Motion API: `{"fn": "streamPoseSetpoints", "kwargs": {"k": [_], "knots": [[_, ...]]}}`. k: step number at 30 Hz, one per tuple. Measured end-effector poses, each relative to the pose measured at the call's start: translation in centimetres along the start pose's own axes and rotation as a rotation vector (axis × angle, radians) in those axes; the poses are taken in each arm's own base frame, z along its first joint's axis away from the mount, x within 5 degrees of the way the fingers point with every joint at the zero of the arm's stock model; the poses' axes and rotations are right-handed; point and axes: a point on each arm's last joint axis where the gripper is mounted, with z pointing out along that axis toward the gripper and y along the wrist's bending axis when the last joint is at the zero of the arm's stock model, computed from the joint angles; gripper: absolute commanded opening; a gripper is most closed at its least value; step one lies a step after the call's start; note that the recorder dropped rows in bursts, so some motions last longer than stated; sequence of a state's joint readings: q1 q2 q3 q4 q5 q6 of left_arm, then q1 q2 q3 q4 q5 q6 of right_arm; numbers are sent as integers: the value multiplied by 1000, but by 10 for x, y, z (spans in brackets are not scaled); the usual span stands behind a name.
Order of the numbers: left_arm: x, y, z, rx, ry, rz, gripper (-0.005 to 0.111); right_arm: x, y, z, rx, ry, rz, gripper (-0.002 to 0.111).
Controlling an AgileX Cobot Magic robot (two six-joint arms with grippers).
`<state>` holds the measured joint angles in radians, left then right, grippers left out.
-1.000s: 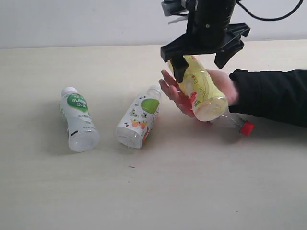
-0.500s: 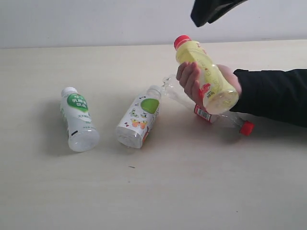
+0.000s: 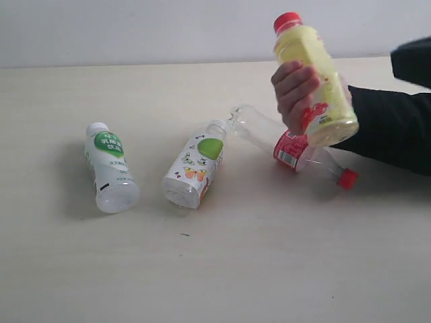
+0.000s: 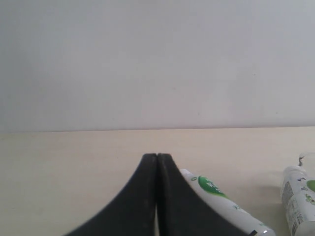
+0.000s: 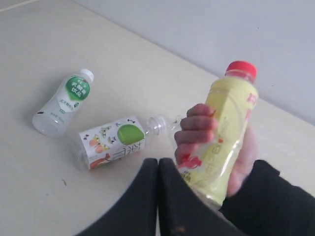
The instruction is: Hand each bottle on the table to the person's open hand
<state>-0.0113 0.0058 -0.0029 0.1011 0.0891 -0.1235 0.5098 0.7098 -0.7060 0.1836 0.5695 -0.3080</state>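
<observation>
While gripped in person's hand (image 3: 296,97), up off table (image 3: 236,269): yellow-green bottle (image 3: 315,74), so likely handover step finished. Right gripper (image 5: 157,164), left gripper (image 4: 156,158) both closed, empty. Next: open, grasp clear red-label bottle (image 3: 286,147) lying near hand; fruit-label bottle (image 3: 195,168), green-label bottle (image 3: 109,168) lying further left.

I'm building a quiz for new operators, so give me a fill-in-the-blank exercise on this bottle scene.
1. The person's hand holds the yellow bottle, whose cap is ____.
2. ____ bottles lie on their sides on the table.
3. The leftmost bottle has a ____ cap.
4. The right gripper is ____ and holds nothing.
Missing words: red; three; white; shut.
</observation>
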Motion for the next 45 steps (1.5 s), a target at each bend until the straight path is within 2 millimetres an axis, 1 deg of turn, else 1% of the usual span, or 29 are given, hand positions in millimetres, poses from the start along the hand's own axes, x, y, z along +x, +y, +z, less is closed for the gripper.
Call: {"fn": "streamPoseSetpoints", "kwargs": {"k": [3,5,7,10,13,20,27,32,34,45], "knots": [[0,0,0,0,0,0,0,29,5,-7,10,-26,-12,0],[0,0,0,0,0,0,0,44,7,-11,19,-53,-16,0],[0,0,0,0,0,0,0,55,9,-15,22,-98,-19,0],[0,0,0,0,0,0,0,63,12,-19,22,-157,-27,0],[0,0,0,0,0,0,0,66,13,-24,22,-203,-21,0],[0,0,0,0,0,0,0,67,15,-47,40,-334,-28,0],[0,0,0,0,0,0,0,72,17,-62,51,-417,-34,0],[0,0,0,0,0,0,0,77,19,-84,68,-536,-42,0],[0,0,0,0,0,0,0,79,20,-89,73,-568,-44,0],[0,0,0,0,-2,0,0,80,20,-91,53,-581,-49,0]]}}
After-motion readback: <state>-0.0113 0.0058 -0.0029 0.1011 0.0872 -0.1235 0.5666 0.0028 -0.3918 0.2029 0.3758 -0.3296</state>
